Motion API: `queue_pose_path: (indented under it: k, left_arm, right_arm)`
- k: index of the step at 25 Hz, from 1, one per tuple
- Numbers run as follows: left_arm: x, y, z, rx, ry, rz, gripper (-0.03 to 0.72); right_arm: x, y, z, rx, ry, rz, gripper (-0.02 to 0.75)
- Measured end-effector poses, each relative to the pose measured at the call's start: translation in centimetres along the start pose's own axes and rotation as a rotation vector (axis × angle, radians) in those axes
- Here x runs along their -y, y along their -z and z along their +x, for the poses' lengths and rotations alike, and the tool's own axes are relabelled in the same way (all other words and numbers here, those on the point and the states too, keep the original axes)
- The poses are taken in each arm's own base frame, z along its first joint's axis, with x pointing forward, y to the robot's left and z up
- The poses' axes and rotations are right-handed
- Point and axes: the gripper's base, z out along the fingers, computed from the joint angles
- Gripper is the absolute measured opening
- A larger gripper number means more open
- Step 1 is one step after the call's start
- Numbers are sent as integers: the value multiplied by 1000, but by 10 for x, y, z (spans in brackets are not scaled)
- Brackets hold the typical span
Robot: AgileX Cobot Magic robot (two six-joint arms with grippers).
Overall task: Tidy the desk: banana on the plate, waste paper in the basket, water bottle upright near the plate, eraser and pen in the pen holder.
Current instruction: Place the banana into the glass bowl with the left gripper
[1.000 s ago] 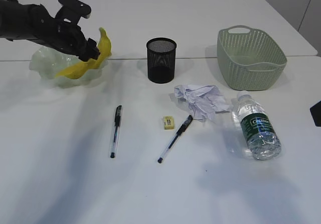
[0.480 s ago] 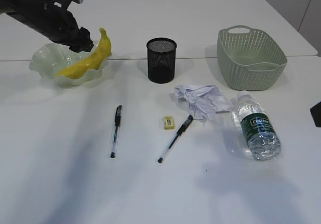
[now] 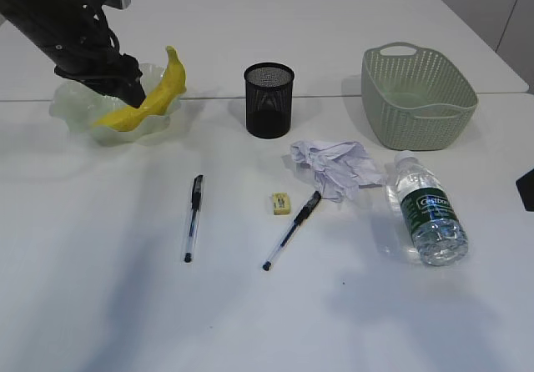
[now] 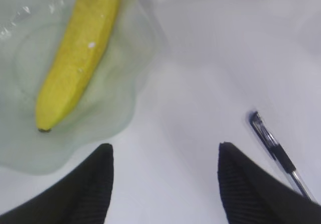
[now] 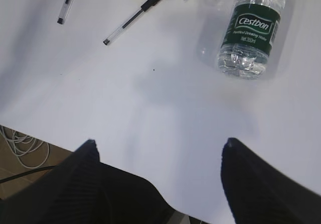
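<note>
Banana [image 3: 148, 98] lay in glass plate [image 3: 75, 109], step judged complete. Left gripper [image 4: 165, 171] hovered at plate's 5 o'clock edge, jaws spread, empty. Right gripper [image 5: 158, 171] spread, empty, with water bottle [image 5: 253, 30] at 1 o'clock. Next move judged: waste paper [image 3: 338, 168] into basket [image 3: 417, 97], needing firm pinch.

Translucent glossy plate [image 3: 83, 109], black wire-mesh pen holder [image 3: 269, 99], crumpled matt waste paper [image 3: 335, 166], clear glossy plastic water bottle [image 3: 428, 209].

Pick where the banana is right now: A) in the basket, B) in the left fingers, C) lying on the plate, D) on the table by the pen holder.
C: the banana lies on the glass plate, with the left fingers spread open and empty beside it.
</note>
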Motion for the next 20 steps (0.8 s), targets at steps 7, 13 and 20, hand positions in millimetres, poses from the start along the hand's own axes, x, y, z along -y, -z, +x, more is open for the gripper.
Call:
queue_pose_path:
  k: [7, 13, 20]
  left_arm:
    - [7, 19, 9, -121, 84, 48, 468]
    - [11, 23, 18, -232, 152, 79, 468]
    - [13, 26, 25, -310, 200, 87, 468]
  right_arm:
    - [0, 0, 0, -3, -1, -3, 554]
    - [0, 0, 0, -3, -1, -3, 554]
    - [0, 0, 0, -3, -1, -3, 554]
